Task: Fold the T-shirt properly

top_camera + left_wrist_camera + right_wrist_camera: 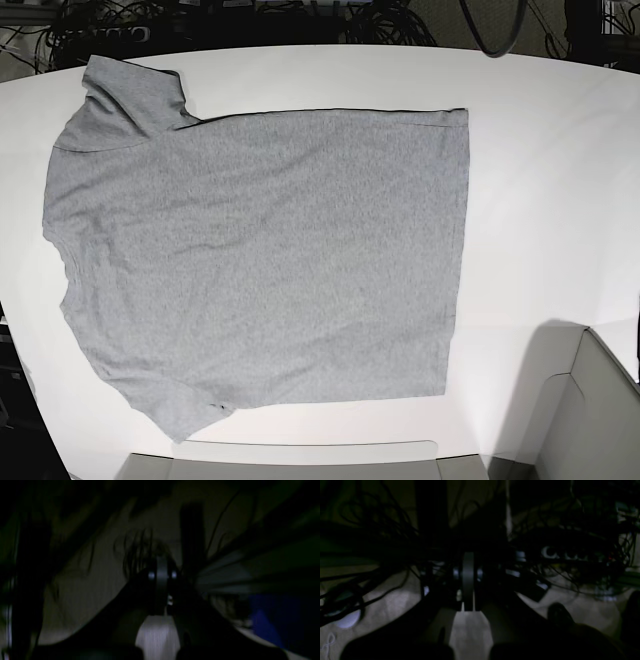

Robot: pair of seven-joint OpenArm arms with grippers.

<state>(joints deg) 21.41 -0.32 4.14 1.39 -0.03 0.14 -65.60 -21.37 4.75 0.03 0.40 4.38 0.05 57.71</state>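
The heather-grey T-shirt (260, 255) lies spread flat on the white table (550, 200) in the base view, plain side up. Its neck points left, its hem runs down the right side, and a sleeve sticks out at the top left and bottom left. Neither arm shows in the base view. The dark left wrist view shows my left gripper (161, 575) with its fingers pressed together and nothing between them. In the equally dark right wrist view my right gripper (468, 575) is also shut and empty. No shirt appears in either wrist view.
Grey box-like shapes (590, 410) sit at the table's lower right and along its front edge. Tangled black cables (100, 25) lie behind the far edge. Cables (370, 530) and dim equipment fill the right wrist view. A blue object (270, 620) shows in the left wrist view.
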